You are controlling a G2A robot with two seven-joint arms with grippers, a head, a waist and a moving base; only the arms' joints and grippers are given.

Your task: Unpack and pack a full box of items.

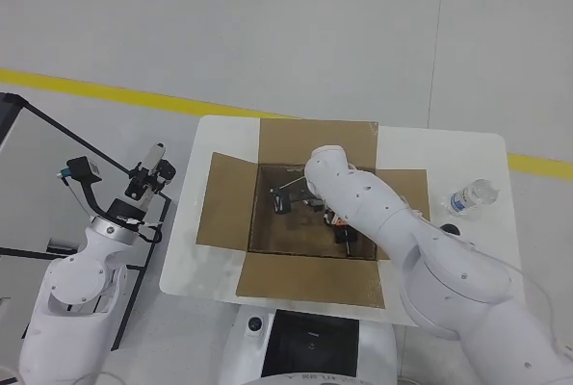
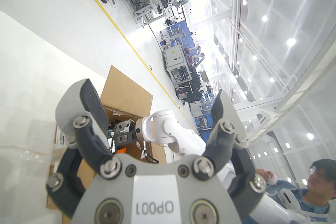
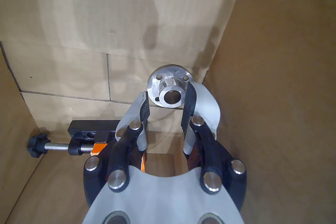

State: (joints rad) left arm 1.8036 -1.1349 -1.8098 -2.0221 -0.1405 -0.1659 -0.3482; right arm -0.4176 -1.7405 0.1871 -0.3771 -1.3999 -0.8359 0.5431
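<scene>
The open cardboard box (image 1: 226, 200) stands in the middle of the white table (image 1: 459, 154). My right arm reaches down into it. Inside, my right gripper (image 3: 168, 101) is open, its fingers (image 3: 189, 101) on either side of a shiny metal flange hub (image 3: 168, 82) that lies on the box floor near a corner. A small gap remains at one pad. A black and orange screw clamp (image 3: 78, 138) lies under the gripper. My left gripper (image 2: 155, 101) is open and holds nothing, off the table's left side (image 1: 151, 175).
A clear water bottle (image 1: 472, 196) lies on the table right of the box, with a small dark object (image 1: 450, 229) near it. The four box flaps are folded outward. A clear plastic film (image 2: 26, 154) lies on the table near the box.
</scene>
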